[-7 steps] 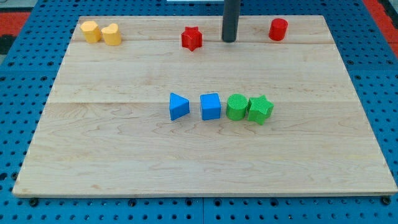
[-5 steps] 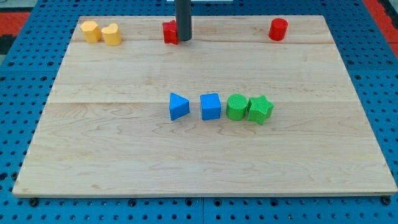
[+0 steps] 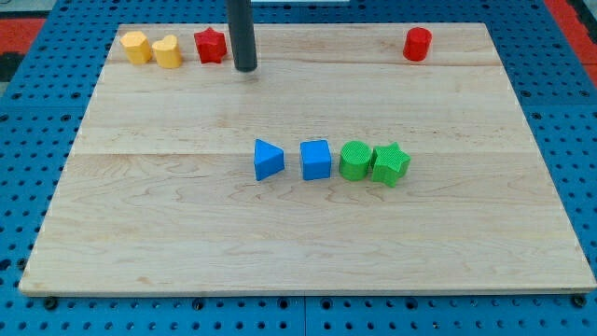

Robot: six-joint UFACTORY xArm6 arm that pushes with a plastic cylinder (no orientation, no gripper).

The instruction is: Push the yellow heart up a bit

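The yellow heart sits near the board's top left corner, touching a yellow hexagon-like block on its left. A red star lies just to the heart's right, with a small gap. My tip rests on the board right of the red star and a little below it, not touching any block. The rod rises from the tip out of the view's top.
A red cylinder stands at the top right. In the middle lie a blue triangle, a blue cube, a green cylinder and a green star in a row. The wooden board ends at blue pegboard.
My tip swept left along the top of the board and pushed the red star left, from the middle to beside the yellow heart. The other blocks stayed put.
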